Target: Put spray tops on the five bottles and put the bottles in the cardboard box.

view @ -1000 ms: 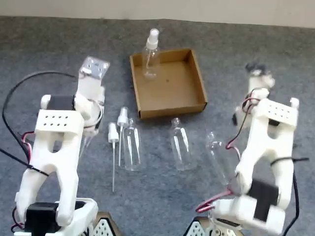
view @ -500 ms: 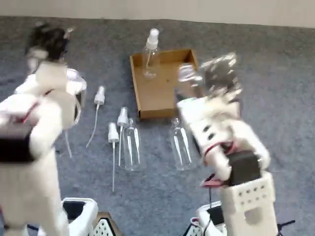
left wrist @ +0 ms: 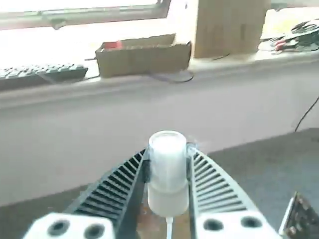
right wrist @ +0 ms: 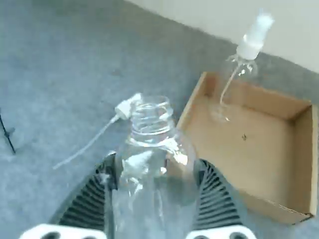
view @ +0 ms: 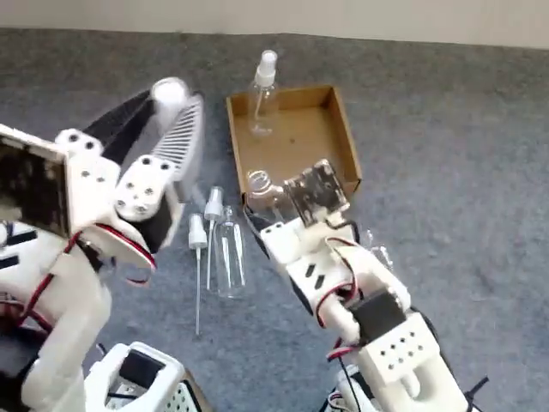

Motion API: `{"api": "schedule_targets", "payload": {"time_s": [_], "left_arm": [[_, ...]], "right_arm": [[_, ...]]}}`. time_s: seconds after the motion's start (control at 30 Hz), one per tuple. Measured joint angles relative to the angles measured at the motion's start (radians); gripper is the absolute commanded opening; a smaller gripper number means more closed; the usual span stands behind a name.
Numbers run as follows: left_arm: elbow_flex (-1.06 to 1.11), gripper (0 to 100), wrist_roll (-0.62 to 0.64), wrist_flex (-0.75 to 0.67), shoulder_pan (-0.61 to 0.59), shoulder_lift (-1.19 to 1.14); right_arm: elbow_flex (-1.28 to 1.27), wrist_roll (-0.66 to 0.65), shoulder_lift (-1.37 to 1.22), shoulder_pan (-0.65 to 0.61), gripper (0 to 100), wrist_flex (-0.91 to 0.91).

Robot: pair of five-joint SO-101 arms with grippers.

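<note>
Step in hand: fit top to bottle.

My left hand (left wrist: 168,158) is clamped on a white spray top (left wrist: 168,174) by its cap, raised off the surface (view: 446,129). The start of its dip tube shows beneath. My right hand (right wrist: 155,168) grips an uncapped clear bottle (right wrist: 149,149) around the body, neck up and slightly tilted, just beside the near wall of the cardboard box (view: 300,154). One capped bottle (view: 262,90) stands in the box's far corner. The two held parts are well apart.

Judgement: set the bottle upright first, then bring the top above its mouth. Lead with the tube tip and lower along the bottle's axis. The tube looks thin and flexible, so it will likely catch the rim if I come in at an angle. The plastic looks smooth, so the bottle may spin in my grip; I'll press down lightly while turning. Work above the loose spray top (view: 197,230) and lying bottle (view: 229,257) without brushing them.
</note>
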State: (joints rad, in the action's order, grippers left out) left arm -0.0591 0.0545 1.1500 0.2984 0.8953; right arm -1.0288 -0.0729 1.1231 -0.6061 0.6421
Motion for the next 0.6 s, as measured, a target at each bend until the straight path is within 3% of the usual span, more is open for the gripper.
{"api": "schedule_targets", "payload": {"time_s": [0.17, 0.33, 0.6], "left_arm": [[0.078, 3, 0.000, -0.161, 0.129, 0.003], [0.186, 3, 0.000, -0.315, 0.175, -0.009], [0.290, 3, 0.000, -0.354, 0.198, -0.009]], "right_arm": [[-0.187, 0.040, 0.178, 0.000, 0.3, -0.110], [-0.290, 0.043, 0.325, 0.000, 0.3, -0.117], [-0.296, 0.043, 0.379, 0.000, 0.3, -0.117]]}}
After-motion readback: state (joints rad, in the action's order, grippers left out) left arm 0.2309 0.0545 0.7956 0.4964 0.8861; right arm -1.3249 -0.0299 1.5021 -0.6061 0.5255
